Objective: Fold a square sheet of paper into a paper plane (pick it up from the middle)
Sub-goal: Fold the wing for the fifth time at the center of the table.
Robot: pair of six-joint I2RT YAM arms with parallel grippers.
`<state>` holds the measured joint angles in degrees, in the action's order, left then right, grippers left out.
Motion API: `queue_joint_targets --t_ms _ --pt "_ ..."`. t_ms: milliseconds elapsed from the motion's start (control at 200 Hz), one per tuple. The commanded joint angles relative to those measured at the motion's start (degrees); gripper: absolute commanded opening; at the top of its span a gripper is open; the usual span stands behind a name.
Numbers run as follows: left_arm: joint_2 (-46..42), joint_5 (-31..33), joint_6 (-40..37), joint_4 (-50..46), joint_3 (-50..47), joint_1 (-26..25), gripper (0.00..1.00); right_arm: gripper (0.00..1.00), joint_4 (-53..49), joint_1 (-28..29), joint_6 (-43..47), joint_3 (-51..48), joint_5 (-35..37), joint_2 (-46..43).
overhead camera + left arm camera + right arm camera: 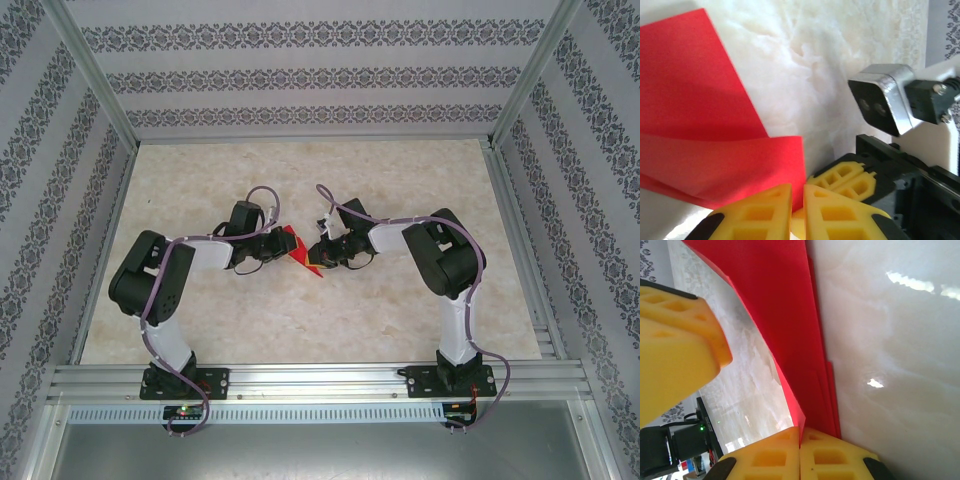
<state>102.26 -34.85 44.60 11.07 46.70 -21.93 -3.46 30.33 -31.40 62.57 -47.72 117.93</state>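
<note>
The square sheet of paper is folded into layers as a pointed red wedge, the paper plane (pixel 296 245), held by my right gripper over the middle of the table. My left gripper (pixel 281 249) is about to close on one red flap (pixel 725 165), which runs down between its yellow fingertips (pixel 775 210). My right gripper (pixel 318 255) is shut on the paper's layered edge (pixel 790 330) from the opposite side. Its fingers (pixel 852 177) sit just right of the left gripper's in the left wrist view. A left finger (pixel 675 340) shows at the upper left of the right wrist view.
The pale marbled tabletop (pixel 300 320) spreads around both arms. Patterned walls (pixel 300 80) and aluminium rails (pixel 520 250) close it in at the back and sides. The arm bases (pixel 180 380) stand on the near rail.
</note>
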Motion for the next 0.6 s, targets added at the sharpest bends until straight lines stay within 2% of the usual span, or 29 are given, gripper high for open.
queue_joint_targets --t_ms 0,170,410,594 --pt "0.56 -1.54 -1.74 0.69 1.33 -1.47 0.15 0.08 -3.57 -0.07 2.11 -0.33 4.04 3.52" --pt "3.20 -0.81 -0.79 -0.30 2.33 -1.54 0.14 0.09 -4.01 0.00 2.23 -0.16 4.04 3.58" --pt "4.76 6.32 -2.55 -8.57 4.24 -1.59 0.12 0.10 -4.54 -0.05 2.76 0.45 3.80 3.44" --pt "5.29 8.44 -3.39 -11.93 4.72 -1.53 0.12 0.11 -5.55 -0.03 3.29 0.97 3.80 2.81"
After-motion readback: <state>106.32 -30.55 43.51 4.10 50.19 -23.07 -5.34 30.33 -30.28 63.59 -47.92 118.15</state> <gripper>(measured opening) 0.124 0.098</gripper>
